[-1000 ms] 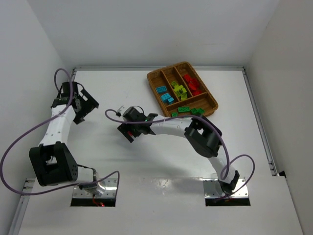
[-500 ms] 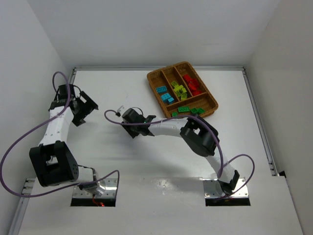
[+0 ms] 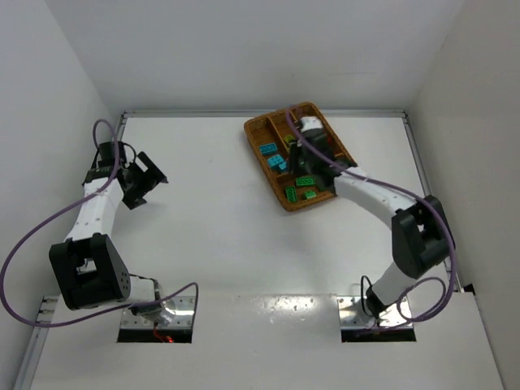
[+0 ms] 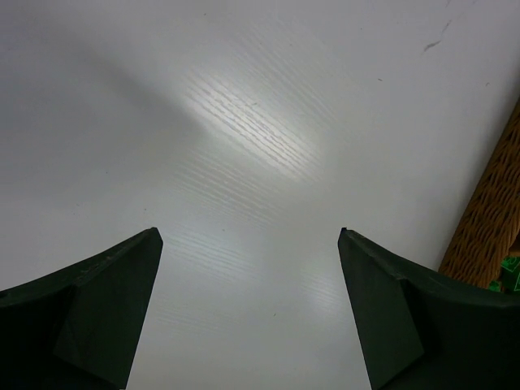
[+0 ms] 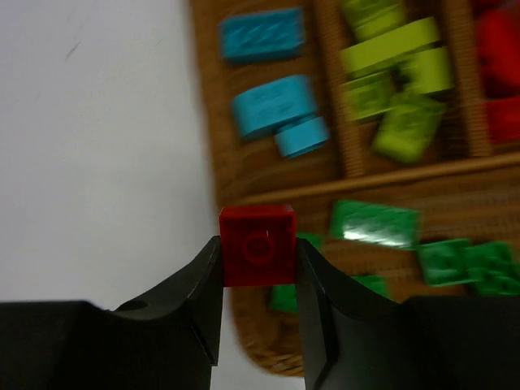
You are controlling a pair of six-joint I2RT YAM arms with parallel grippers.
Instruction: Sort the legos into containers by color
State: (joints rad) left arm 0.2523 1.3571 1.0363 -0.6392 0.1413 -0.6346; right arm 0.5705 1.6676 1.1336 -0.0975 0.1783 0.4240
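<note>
Over the tray's point(image 5: 207, 162) near corner, your right gripper point(image 5: 258, 248) pinches one red brick point(image 5: 257, 231) (no other loose one shows). Beyond lie greens point(image 5: 374, 221) in the cross section, then cyan point(image 5: 272, 101), lime point(image 5: 390, 57) and reds point(image 5: 496, 49), sorted. The red row is farthest right, past two dividers point(image 5: 366, 175). Your left gripper point(image 4: 248, 236) hangs wide over the table point(image 4: 244, 122), well apart.

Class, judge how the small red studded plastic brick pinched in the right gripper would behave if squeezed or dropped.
Likely stiff: the small red studded plastic brick shows square, undented edges in the right gripper. Probably light, as a pinch on two sides carries it. Its flat faces suggest it would settle in the brown woven wicker tray, not roll.
</note>
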